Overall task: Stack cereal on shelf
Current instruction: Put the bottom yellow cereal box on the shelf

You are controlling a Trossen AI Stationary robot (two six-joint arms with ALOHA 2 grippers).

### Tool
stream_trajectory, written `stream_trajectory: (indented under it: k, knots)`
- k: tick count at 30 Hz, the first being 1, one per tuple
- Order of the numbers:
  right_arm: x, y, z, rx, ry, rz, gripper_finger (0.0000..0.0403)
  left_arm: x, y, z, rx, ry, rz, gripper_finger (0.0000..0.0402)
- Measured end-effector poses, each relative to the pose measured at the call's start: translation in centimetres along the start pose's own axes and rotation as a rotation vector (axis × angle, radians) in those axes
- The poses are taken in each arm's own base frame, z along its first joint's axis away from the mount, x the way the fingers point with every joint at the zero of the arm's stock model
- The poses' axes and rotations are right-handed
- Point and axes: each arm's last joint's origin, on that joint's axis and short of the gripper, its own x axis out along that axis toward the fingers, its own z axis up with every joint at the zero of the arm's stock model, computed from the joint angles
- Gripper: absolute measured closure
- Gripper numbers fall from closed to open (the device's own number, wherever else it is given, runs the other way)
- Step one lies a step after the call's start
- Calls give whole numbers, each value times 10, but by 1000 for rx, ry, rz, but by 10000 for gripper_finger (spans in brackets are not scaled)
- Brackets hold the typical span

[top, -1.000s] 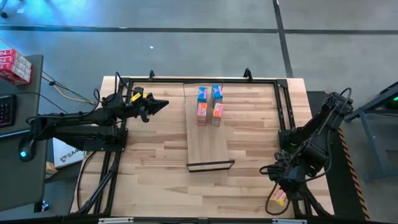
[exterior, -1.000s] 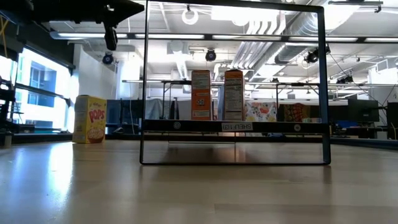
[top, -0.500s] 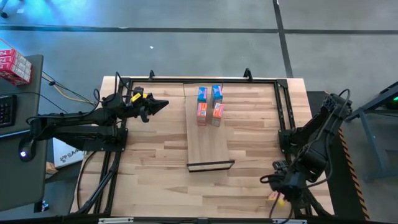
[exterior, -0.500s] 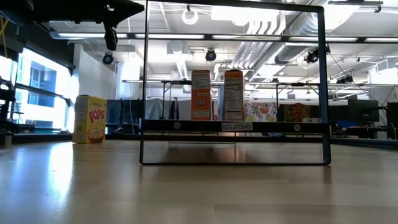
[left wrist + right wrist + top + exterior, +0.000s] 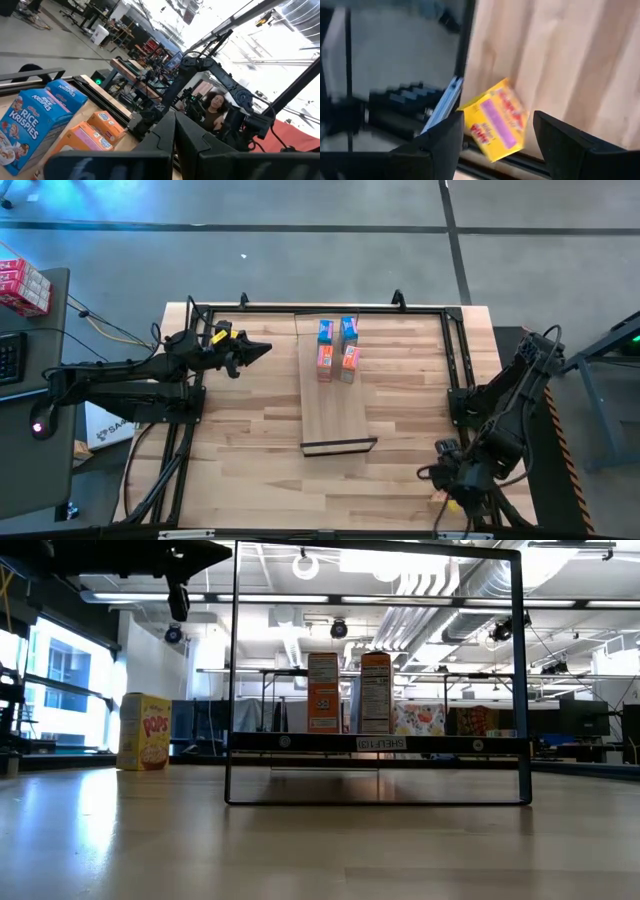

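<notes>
Now four cereal boxes stand on the shelf (image 5: 337,395), all at its far end: two blue boxes (image 5: 336,330) at the back and two orange boxes (image 5: 337,360) just in front of them. The near part of the shelf is bare. One yellow box (image 5: 496,120) lies tilted at the near right corner of the worktop (image 5: 260,430), right by the black frame at the edge. Another yellow box (image 5: 143,731) stands far off to one side in the low view. The right fingers (image 5: 497,142) are partly open above the tilted yellow box, but they do not squeeze it yet. The left fingers (image 5: 262,348) are shut tight with nothing in them, and that arm waits above the left side of the worktop, well apart from the shelf. I think the next step is to grab the tilted yellow box. It sits crooked and close to the edge, so the fingers could pinch a corner and it could slip, or get pushed off the worktop. Later, a carried box could bump the four standing boxes and knock them over.
</notes>
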Motion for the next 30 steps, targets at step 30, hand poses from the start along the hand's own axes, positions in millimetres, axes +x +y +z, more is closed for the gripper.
stream_trajectory:
  k: [30]
  knots:
    - [52, 39, -26, -336, 58, -169, 169, 0, 0, 0, -18, 1, -4, 401]
